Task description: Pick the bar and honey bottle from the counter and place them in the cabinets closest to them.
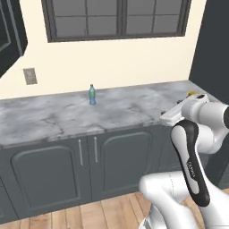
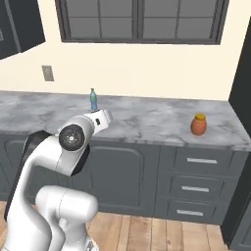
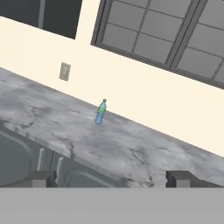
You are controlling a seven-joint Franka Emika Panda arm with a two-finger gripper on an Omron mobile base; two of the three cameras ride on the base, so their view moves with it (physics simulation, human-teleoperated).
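Marbled counter (image 2: 147,122) carries the honey bottle (image 2: 198,124) in my right base view, well right of the blue bottle (image 3: 100,112) seen past my released, empty pincer (image 3: 112,179).

On the counter (image 2: 147,122): one honey bottle (image 2: 198,124), well right of the gripper (image 3: 111,178); one blue bottle (image 2: 93,100), ahead of it. One wall outlet (image 2: 47,73). One window (image 2: 142,19). Three drawers (image 2: 196,188).

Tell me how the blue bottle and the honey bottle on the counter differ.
The blue bottle is slim and tall with a green label; the honey bottle is squat, rounded and orange-brown with a yellow cap. The blue bottle stands near the back wall under the window; the honey bottle stands nearer the front edge, toward the right end. Both stand upright on the marbled counter.
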